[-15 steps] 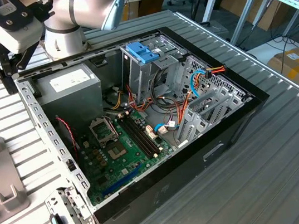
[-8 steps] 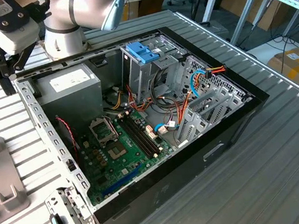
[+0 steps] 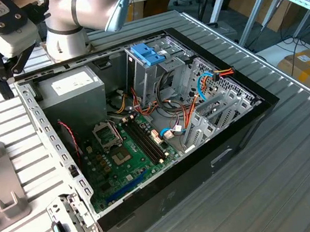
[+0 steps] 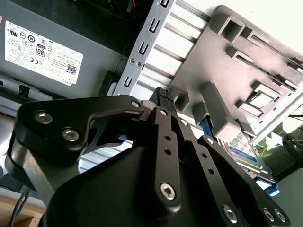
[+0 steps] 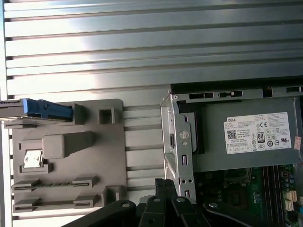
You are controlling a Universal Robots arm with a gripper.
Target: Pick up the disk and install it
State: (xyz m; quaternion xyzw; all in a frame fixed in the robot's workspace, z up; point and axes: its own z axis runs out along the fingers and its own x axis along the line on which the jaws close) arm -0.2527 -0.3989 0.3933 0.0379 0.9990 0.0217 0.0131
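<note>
**Jaws together and empty, disk at the fixture's far corner**

I'm hovering my gripper (image 5: 164, 183) with the jaws pressed together and gripping nothing. It's hanging over the strip of table (image 5: 142, 47) between the gray fixture (image 5: 109, 156) and the corner of the PC case (image 5: 177, 142). The disk (image 5: 45, 109) is sitting on edge, I judge, in a slot at the fixture's far corner, well apart from me and away from the case. Its long axis is running parallel to the table ribs. First wrist view is giving me its blue edge from above. Second wrist view is showing its labelled flat face (image 4: 244, 146) behind the fixture posts. Exterior view is showing the drive cage (image 3: 149, 79) inside the case.
</note>
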